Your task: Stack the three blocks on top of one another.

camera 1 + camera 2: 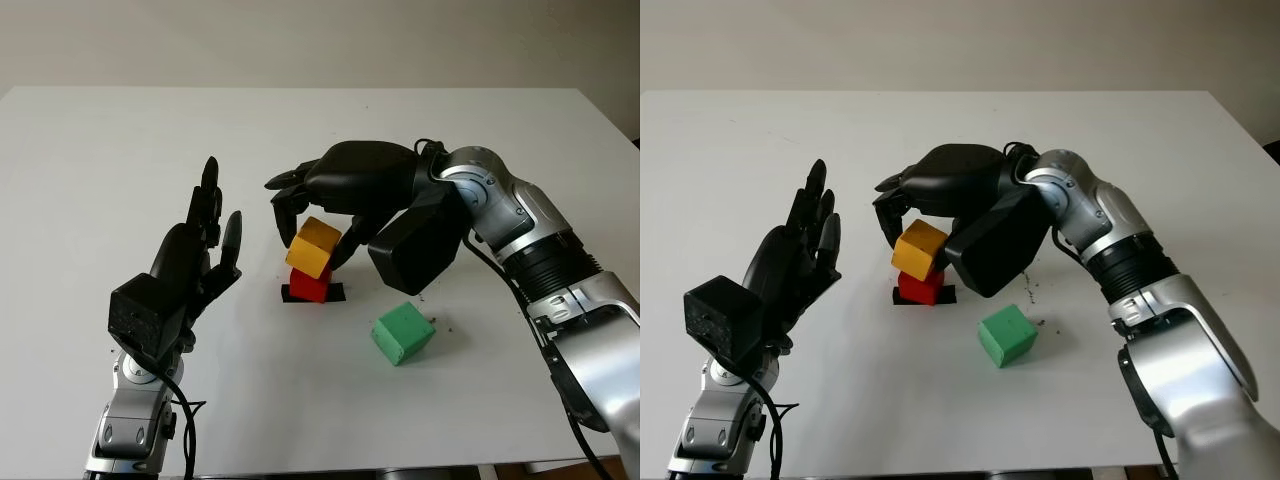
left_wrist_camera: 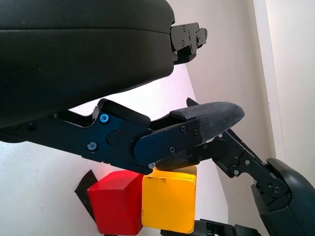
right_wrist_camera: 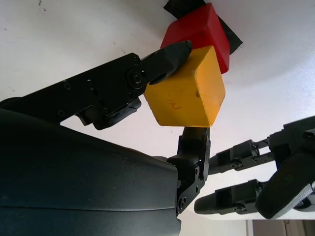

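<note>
At centre desk, my right hand clamps the yellow block, tilted on the red block for stacking. Green block waits at four o'clock; left hand open at nine.

Head stereo pair: looks forward and down over the white desk from slightly offset positions, sharing the whole scene. Wrist cameras: each very close behind its own hand, both facing the stacked yellow block and red block.
</note>
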Available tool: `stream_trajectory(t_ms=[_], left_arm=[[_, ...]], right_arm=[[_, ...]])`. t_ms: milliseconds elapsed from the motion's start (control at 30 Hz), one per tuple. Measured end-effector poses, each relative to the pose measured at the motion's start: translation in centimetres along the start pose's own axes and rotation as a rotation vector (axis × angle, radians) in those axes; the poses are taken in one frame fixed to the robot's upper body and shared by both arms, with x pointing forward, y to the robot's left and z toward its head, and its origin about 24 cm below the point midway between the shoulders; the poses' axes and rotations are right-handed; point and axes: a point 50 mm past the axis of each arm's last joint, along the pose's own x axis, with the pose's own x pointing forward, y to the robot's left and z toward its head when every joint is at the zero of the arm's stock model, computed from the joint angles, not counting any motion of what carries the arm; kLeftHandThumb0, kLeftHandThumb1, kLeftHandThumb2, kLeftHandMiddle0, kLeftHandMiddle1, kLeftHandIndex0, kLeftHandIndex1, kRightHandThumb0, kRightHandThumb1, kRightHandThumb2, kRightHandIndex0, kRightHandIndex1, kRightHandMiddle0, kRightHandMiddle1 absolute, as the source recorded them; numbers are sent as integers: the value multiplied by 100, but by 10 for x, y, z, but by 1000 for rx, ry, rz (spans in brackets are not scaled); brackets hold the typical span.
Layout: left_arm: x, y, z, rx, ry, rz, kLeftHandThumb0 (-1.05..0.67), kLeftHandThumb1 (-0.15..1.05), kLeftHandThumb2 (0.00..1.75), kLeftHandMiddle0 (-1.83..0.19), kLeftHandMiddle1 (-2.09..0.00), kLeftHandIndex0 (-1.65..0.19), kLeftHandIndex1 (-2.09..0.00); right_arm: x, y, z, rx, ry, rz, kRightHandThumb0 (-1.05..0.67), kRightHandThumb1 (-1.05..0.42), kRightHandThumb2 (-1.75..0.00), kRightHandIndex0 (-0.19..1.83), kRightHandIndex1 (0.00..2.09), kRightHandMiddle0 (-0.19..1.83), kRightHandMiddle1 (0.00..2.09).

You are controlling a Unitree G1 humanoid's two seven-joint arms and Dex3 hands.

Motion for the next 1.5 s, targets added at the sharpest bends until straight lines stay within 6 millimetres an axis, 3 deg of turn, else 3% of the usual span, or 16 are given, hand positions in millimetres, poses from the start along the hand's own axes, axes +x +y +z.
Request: stream_trajectory(t_ms=[1133, 1333, 1500], left_arm=[[-1, -1, -1, -8, 5, 0, -73, 105, 74, 15, -5, 17, -5], [-1, -1, -2, -8, 6, -1, -74, 105, 73, 14, -6, 17, -6], [-1, -2, -2, -8, 6, -1, -74, 105, 73, 15, -5, 17, -5]], right_arm=[[1, 0, 0, -56, -5, 21, -44, -92, -5, 24, 6, 41, 134], [1, 0, 1, -51, -10, 19, -46, -91, -5, 22, 4, 31, 132], [1, 3, 0, -66, -3, 51, -50, -93, -5, 11, 3, 15, 95]])
